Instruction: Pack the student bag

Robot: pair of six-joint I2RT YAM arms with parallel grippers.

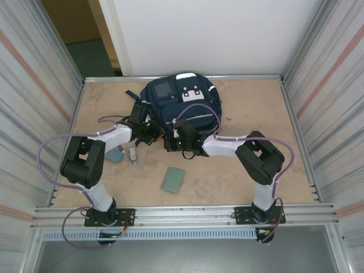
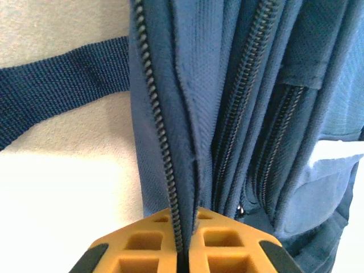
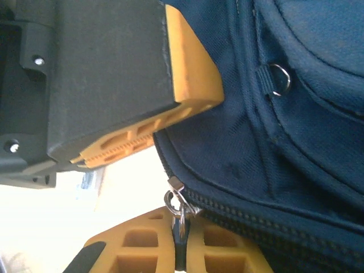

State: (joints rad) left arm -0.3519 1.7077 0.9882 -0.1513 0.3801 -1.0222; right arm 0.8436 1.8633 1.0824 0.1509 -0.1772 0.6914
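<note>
Found the left gripper [image 2: 183, 242] hard against the lens, its orange fingertips pressed together on a fold of navy fabric, with a line of zip teeth [image 2: 156, 114] caught between them. Found the right gripper [image 3: 180, 242] likewise closed, nipping the metal zip pull [image 3: 176, 202] at the bag's near edge. Saw the student bag [image 1: 179, 102] lying at the far middle of the table [image 1: 244, 170], front panel up, with both arms reaching in to its near side and the left gripper just left of the right. Noted one left finger [image 3: 190, 74] just above the pull in the right wrist view, near the right fingertips but apart from them. Traced the zip teeth straight away from the left gripper, up along the bag's edge; from the right gripper, traced the track off to the right along the seam. Judged the coming move to turn on that line: pull drawn along the track's long axis by the right arm, fabric held taut by the left. Could not tell how far the compartment stood open. Spotted a teal flat item [image 1: 172, 180] well apart on the near table.
</note>
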